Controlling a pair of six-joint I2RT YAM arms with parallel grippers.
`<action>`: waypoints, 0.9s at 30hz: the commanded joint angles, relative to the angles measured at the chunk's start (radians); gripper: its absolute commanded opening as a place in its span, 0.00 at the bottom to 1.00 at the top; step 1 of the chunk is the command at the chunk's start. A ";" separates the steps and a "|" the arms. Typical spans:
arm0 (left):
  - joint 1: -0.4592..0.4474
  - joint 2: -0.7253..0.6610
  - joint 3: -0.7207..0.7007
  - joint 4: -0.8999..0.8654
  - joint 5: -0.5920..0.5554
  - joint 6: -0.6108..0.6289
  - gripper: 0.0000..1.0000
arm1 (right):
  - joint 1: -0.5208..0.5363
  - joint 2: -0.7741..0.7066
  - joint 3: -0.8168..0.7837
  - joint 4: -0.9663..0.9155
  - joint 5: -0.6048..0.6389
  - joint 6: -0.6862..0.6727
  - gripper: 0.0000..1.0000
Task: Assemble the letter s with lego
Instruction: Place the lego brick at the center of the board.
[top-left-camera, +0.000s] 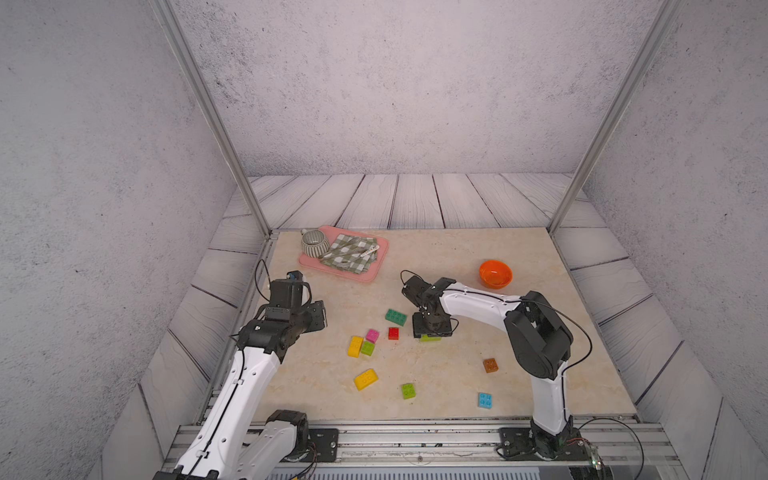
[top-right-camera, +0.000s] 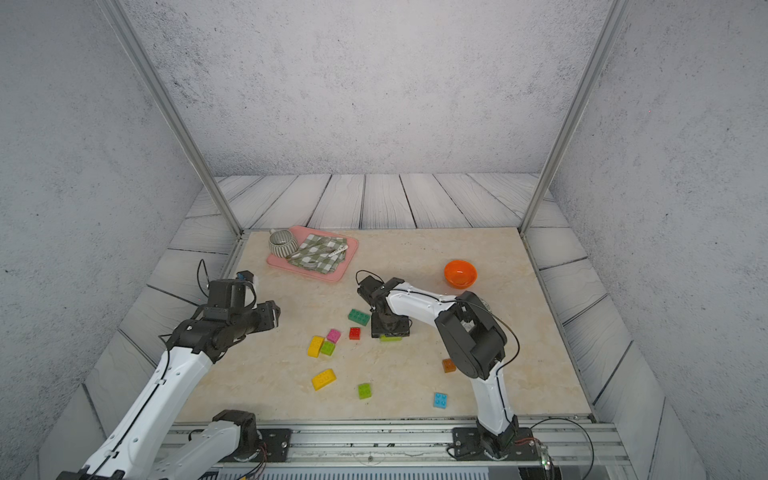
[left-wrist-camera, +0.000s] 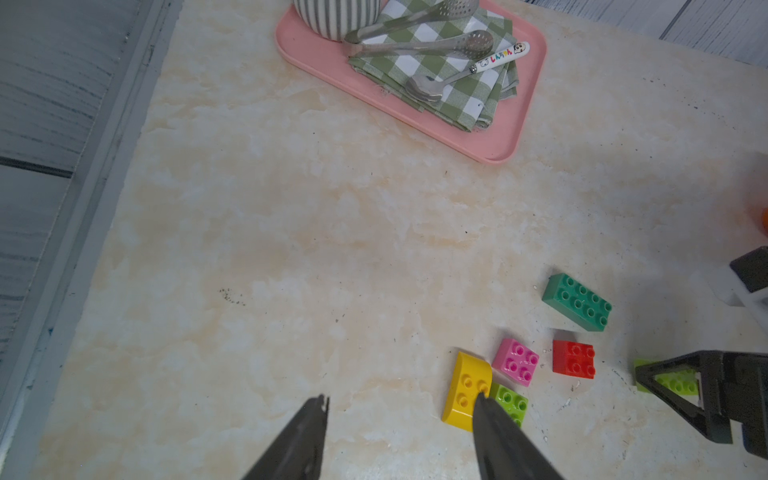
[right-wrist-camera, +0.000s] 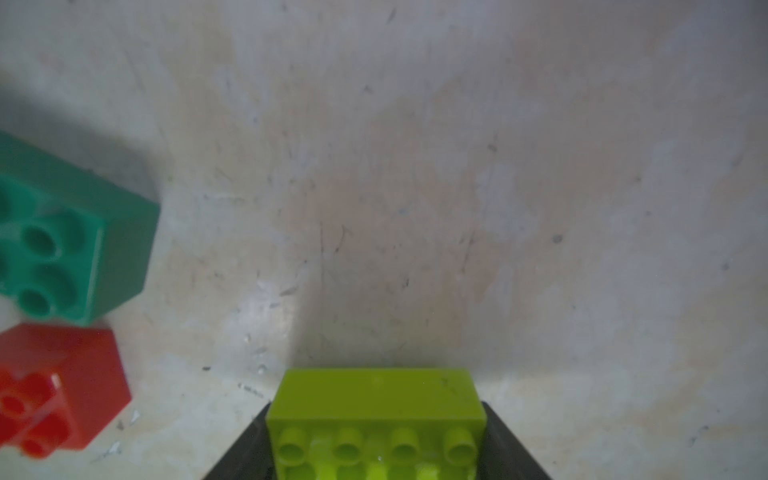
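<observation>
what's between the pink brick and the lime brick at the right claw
The red brick sits between the pink brick and the lime oblong brick flanked by the right claw, touching neither; both top views show it.

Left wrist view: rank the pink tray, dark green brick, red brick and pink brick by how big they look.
1. pink tray, largest by far, though cut off at the frame edge
2. dark green brick
3. red brick and pink brick: they look alike in size, so they are not ranked
</observation>
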 joint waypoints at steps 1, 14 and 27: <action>-0.006 -0.001 0.030 -0.010 -0.009 0.007 0.61 | -0.008 0.011 0.030 -0.021 -0.015 -0.034 0.52; -0.010 -0.003 0.030 -0.010 -0.004 0.003 0.61 | -0.007 -0.020 0.001 -0.025 -0.034 -0.025 0.78; -0.600 0.279 0.305 -0.269 0.015 -0.182 0.59 | -0.153 -0.553 -0.005 -0.347 0.087 -0.135 0.99</action>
